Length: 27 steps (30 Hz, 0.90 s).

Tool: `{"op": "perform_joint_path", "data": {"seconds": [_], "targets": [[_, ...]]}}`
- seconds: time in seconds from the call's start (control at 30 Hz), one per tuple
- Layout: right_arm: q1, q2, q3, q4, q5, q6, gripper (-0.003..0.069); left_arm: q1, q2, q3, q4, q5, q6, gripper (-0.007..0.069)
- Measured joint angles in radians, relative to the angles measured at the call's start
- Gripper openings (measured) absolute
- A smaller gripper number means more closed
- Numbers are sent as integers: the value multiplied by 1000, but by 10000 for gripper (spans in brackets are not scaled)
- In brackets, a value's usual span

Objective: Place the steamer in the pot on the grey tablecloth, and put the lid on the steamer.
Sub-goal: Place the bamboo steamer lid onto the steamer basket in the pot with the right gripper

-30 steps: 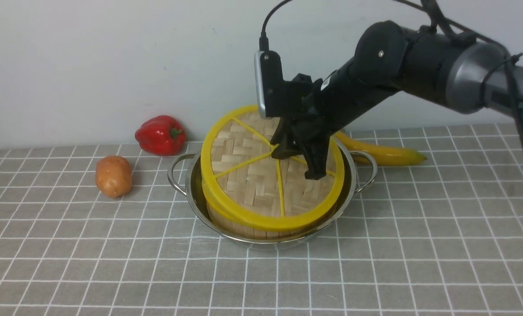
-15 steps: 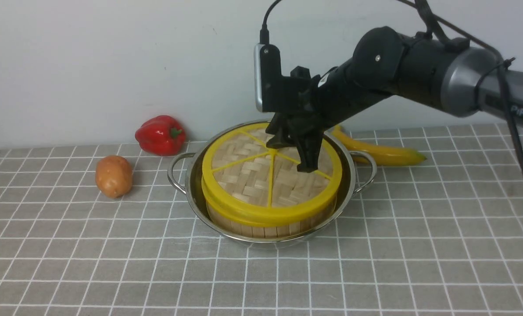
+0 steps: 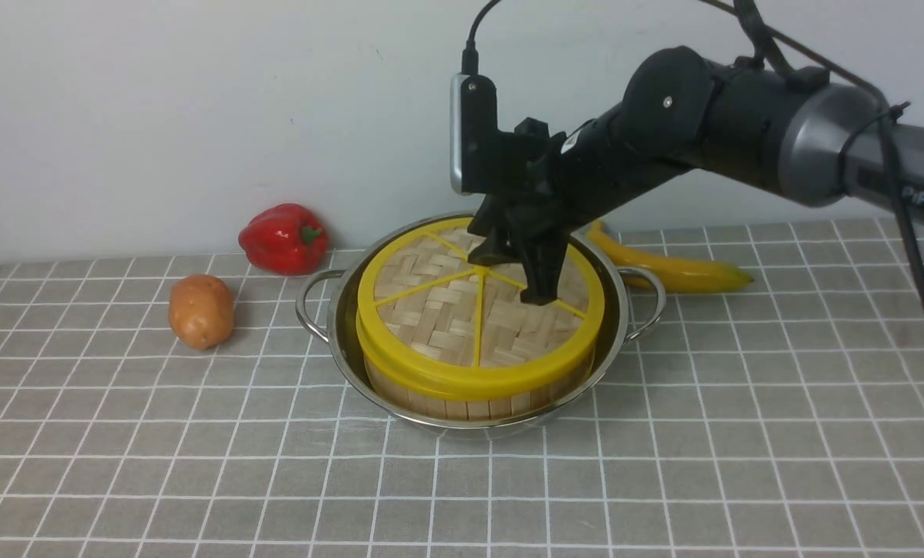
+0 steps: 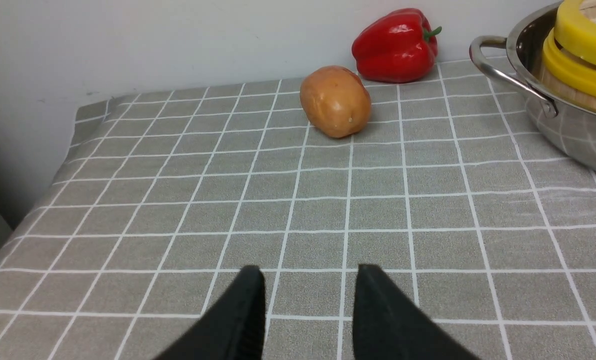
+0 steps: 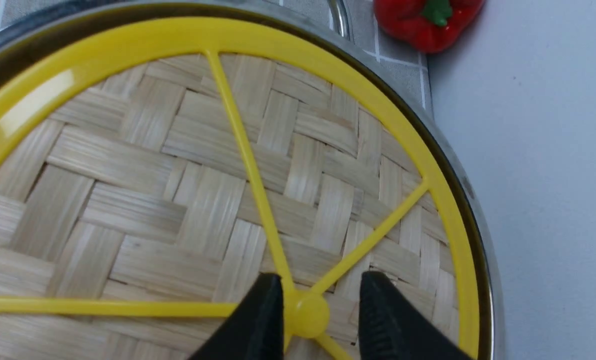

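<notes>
While lid caps steamer, right hand parted astride hub, left hand empty, parted.

Right arm: matte black casing with a rounded black joint housing bearing one small pale screw, followed by a glossy grey cylindrical segment and a darker link lettered "PIPER" in white. Thin black cables run along the top of the arm. Wrist camera: upright black block with a silver-grey edge and a black cable rising from its top. Right tool: two black tapered fingers. Left tool: two black wedge-shaped fingers, ribbed on the inner faces.
</notes>
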Motion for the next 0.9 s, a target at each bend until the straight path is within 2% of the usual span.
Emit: {"op": "perform_joint_path", "data": {"seconds": [0.37,0.8,0.9], "targets": [[0,1,0,-43,25,87,240,0,0,0,0,0,0,243],[0,35,0,-26,3,92,240,0,0,0,0,0,0,243],[0,36,0,-22,-6,92,216,0,0,0,0,0,0,243]]}}
